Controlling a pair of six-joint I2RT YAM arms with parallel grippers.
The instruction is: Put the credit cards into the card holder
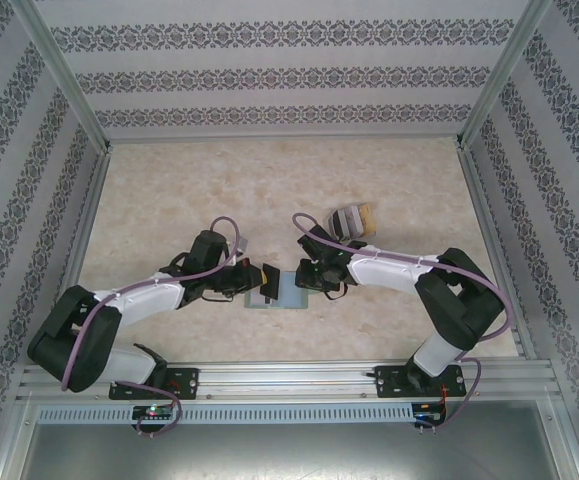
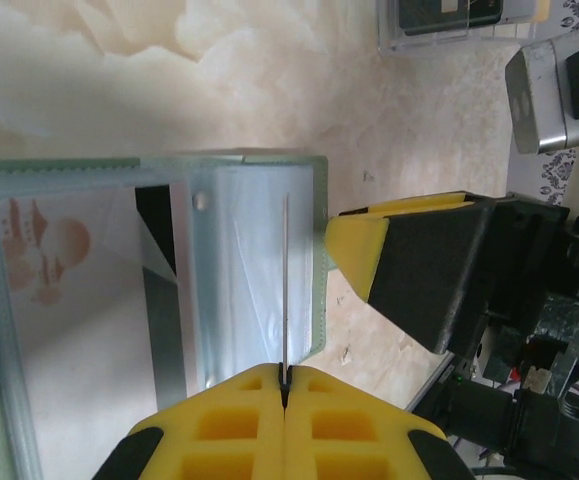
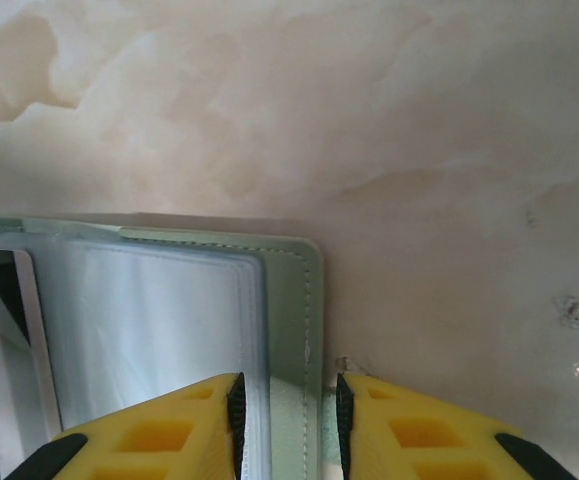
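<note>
**Top view.** The holder [image 1: 287,296] lies open on the tabletop [image 1: 269,180], midway between the two arms. The left pincer [image 1: 252,277] and right pincer [image 1: 305,280] meet over it from opposite sides, probably one to steady it and one to work the pockets. The arms cover only part of the holder. A clear box [image 1: 349,218] sits behind the right arm, and its contents are not legible.

**Left wrist view.** The left pincer [image 2: 285,378] is fully closed on a thin sheet [image 2: 285,280], seen edge-on and standing upright over the holder's right half. Whether this is a card or a clear pocket leaf cannot be determined. A tan-printed card [image 2: 54,260] sits in a left pocket. A dark card [image 2: 154,215] shows beside it, partly covered.

**Right wrist view.** The right pincer [image 3: 287,388] is part-open, with no grip evident. Its jaws straddle the holder's stitched green edge, probably to stop it sliding. Any contact with the cover is cut off at the bottom of the view.
</note>
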